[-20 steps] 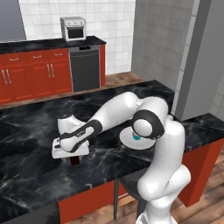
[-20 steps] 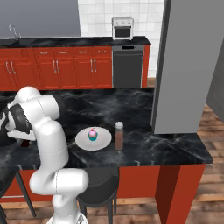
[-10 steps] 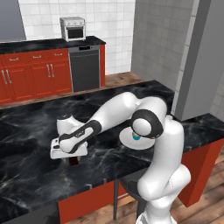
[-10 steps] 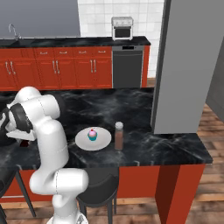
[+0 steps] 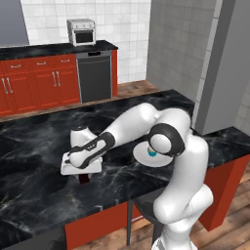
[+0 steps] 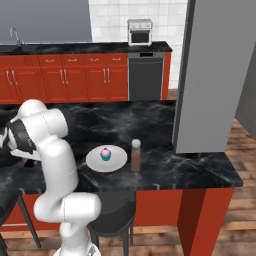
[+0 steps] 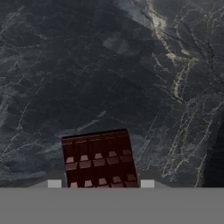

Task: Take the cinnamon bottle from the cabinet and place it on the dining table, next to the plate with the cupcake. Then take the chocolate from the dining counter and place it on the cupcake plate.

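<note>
Jaws tight on chocolate [image 7: 98, 159]

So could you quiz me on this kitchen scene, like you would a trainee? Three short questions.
1. True or false: the cinnamon bottle stands upright beside the plate on the dining table.
2. What sits on that plate? A) cupcake B) chocolate C) nothing
3. Fill in: the gripper has closed on the ____.

Key: 1 true; 2 A; 3 chocolate.
</note>
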Robot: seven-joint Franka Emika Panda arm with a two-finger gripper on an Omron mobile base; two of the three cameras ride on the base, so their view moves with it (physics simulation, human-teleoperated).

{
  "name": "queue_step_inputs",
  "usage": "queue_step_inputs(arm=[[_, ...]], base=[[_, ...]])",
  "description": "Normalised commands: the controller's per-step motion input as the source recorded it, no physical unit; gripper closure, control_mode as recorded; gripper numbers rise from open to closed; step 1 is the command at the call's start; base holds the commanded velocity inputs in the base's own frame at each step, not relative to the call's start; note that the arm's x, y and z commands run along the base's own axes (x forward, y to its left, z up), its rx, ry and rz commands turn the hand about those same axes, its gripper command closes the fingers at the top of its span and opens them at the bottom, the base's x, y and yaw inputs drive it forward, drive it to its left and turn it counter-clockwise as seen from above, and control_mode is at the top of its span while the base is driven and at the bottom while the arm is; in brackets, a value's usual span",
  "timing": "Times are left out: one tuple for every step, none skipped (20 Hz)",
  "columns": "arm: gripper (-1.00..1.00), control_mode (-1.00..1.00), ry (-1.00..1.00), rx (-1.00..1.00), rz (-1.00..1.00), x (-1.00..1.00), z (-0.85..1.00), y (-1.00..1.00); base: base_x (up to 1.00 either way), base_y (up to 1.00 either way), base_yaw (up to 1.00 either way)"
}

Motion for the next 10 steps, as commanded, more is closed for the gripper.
queue_step_inputs(arm=[[1.0, -1.0, 0.0, 0.09, 0.0, 0.0, 0.0, -0.34], [1.0, -1.0, 0.0, 0.07, 0.0, 0.0, 0.0, -0.31], [1.0, -1.0, -0.01, 0.03, 0.0, 0.0, 0.0, -0.16], [1.0, -1.0, -0.03, 0.0, 0.0, 0.0, 0.29, -0.07], [1.0, -1.0, 0.0, 0.0, 0.0, 0.0, 0.54, -0.19], [1.0, -1.0, 0.0, 0.0, 0.0, -0.09, 0.69, -0.21], [1.0, -1.0, 0.0, 0.0, 0.0, -0.09, 0.74, -0.21], [1.0, -1.0, 0.0, 0.0, -0.04, 0.0, 0.74, -0.31], [1.0, -1.0, 0.0, -0.05, -0.05, -0.09, 0.76, -0.35], [1.0, -1.0, 0.0, -0.05, -0.05, -0.12, 0.75, -0.66]], base=[[0.0, 0.0, 0.0], [0.0, 0.0, 0.0], [0.0, 0.0, 0.0], [0.0, 0.0, 0.0], [0.0, 0.0, 0.0], [0.0, 0.0, 0.0], [0.0, 0.0, 0.0], [0.0, 0.0, 0.0], [0.0, 0.0, 0.0], [0.0, 0.0, 0.0]])
